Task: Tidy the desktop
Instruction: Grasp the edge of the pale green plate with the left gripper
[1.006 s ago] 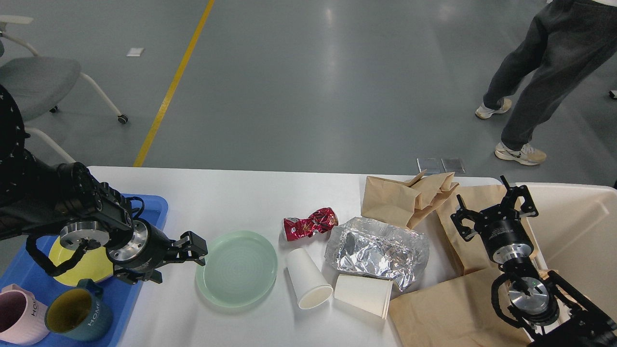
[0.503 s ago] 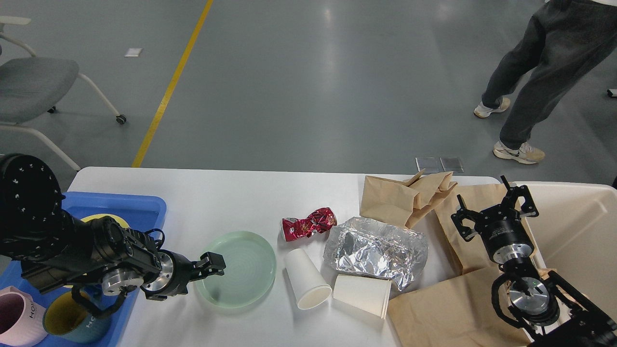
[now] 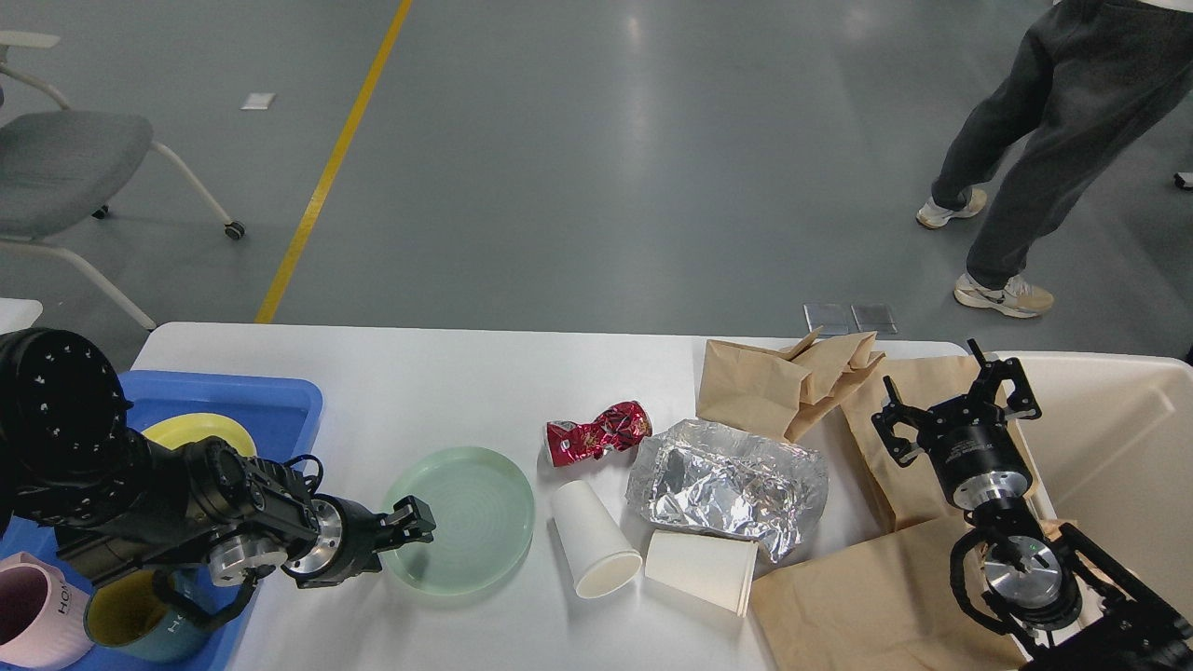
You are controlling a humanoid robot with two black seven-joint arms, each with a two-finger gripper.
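Desktop bench (image 3: 447,373) sprawls under both our tools, still cluttered. Our left tool (image 3: 415,524) has lowered onto the green plate's (image 3: 466,513) near rim, fingers slightly apart; looks like plate's next. Right tool (image 3: 955,410) hasn't budged, fingers spread.

Left tool (image 3: 418,524) low; right tool (image 3: 957,399) spread, raised.

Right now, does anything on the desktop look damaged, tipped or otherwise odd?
Yes. A red can lies crushed and twisted near the middle of the desktop. Two white paper cups lie tipped on their sides in front of crumpled foil. Nothing looks spilled.
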